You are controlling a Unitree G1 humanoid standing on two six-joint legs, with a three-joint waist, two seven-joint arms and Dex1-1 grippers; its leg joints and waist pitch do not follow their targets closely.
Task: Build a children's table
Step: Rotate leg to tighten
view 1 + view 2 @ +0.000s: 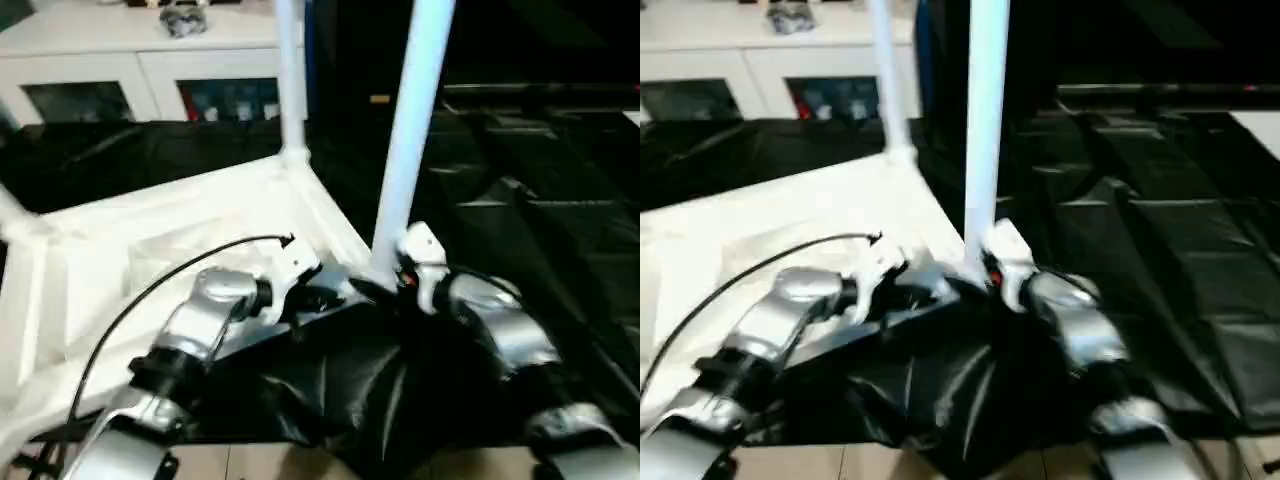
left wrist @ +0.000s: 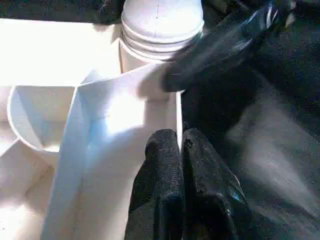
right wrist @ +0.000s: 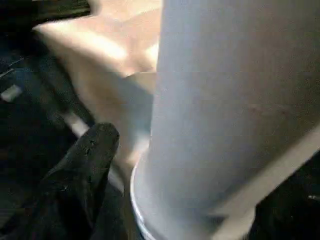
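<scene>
Both grippers work at the near corner of the upturned tabletop (image 1: 180, 230): the left gripper (image 2: 181, 150) has its two black fingers pressed together against the tabletop's side wall, while the right gripper (image 1: 392, 282) sits at the base of the near leg (image 1: 410, 130), its jaws spread wide around the tube, one black finger (image 3: 87, 160) beside it. That leg stands upright in the corner socket. A second leg (image 1: 290, 80) rises from the far corner. The tabletop lies ribbed side up on black sheeting (image 1: 520, 180). Behind stands a white glass-door cabinet (image 1: 130, 70).
</scene>
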